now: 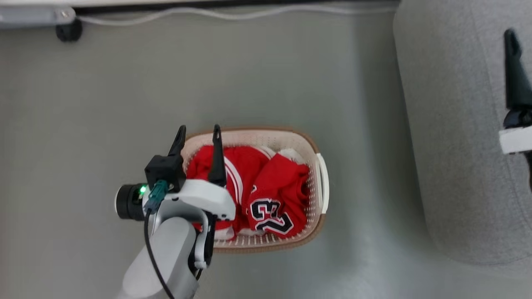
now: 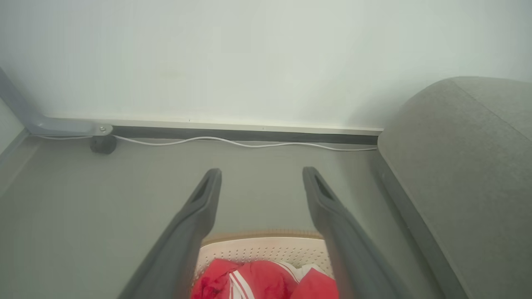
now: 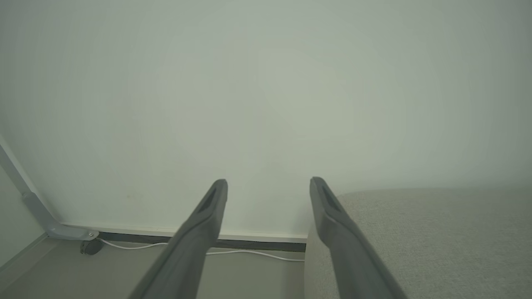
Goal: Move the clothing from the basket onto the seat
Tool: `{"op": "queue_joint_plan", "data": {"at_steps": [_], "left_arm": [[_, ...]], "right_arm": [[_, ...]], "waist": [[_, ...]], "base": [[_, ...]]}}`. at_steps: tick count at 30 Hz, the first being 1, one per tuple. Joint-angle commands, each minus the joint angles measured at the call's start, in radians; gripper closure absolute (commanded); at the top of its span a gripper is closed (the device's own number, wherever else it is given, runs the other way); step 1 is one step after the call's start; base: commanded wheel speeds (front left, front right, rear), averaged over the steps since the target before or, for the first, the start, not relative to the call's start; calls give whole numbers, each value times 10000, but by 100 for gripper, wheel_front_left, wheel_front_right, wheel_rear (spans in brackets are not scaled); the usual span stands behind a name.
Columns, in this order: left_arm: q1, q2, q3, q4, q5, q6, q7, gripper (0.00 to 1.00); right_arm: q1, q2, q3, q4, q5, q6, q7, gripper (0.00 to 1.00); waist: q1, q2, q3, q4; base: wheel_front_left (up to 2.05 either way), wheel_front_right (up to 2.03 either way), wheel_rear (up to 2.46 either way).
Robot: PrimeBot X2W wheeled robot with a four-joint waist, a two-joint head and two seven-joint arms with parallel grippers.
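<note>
The basket (image 1: 266, 139) stands on the grey floor (image 1: 291, 74), well apart from the sofa (image 1: 457, 158) on my right. The red jerseys (image 1: 278, 191) lie bunched inside it, with white stripes, a black-and-white number facing up and a bit of white cloth at the far side. My left jaws are released and hold nothing. They sit over the left end of the basket, with 1 finger (image 1: 217, 158) above the red cloth and the other above the left rim. How high they are over the cloth I cannot tell. In the left wrist view the jerseys show low between the 2 spread fingers. My right jaws are released too, empty, above the sofa. A white cable (image 1: 249, 15) runs along the wall's foot.
</note>
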State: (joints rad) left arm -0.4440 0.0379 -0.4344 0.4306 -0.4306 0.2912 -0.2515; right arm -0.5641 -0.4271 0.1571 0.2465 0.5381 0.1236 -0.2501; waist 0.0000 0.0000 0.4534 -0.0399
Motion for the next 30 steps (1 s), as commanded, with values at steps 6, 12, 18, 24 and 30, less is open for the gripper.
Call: {"op": "queue_joint_plan", "data": {"at_steps": [6, 12, 18, 24, 30], "left_arm": [[-826, 123, -415, -103, -520, 341, -103, 0], [-1336, 123, -1060, 347, -1155, 366, -103, 0], [-1972, 123, -1655, 1094, -2019, 251, -103, 0], [-2521, 123, -2307, 1980, -3267, -216, -103, 0], [-3052, 123, -3234, 2894, -4498, -642, -103, 0]], "right_arm": [[-479, -518, -67, -907, 305, 71, -116, 0], [-774, -786, -32, -1392, 518, 71, -116, 0], [-1030, -1001, -66, -1861, 678, 71, -116, 0], [-1197, -1026, 54, -2262, 719, 71, -116, 0], [-1258, -962, 182, -2435, 752, 71, -116, 0]], "waist": [[0, 0, 1954, -110], [0, 0, 2871, -235], [0, 0, 3609, -403], [0, 0, 4083, -597], [0, 0, 4269, -737]], "base": [[0, 0, 0], [0, 0, 0], [0, 0, 0], [0, 0, 0], [0, 0, 0]]}}
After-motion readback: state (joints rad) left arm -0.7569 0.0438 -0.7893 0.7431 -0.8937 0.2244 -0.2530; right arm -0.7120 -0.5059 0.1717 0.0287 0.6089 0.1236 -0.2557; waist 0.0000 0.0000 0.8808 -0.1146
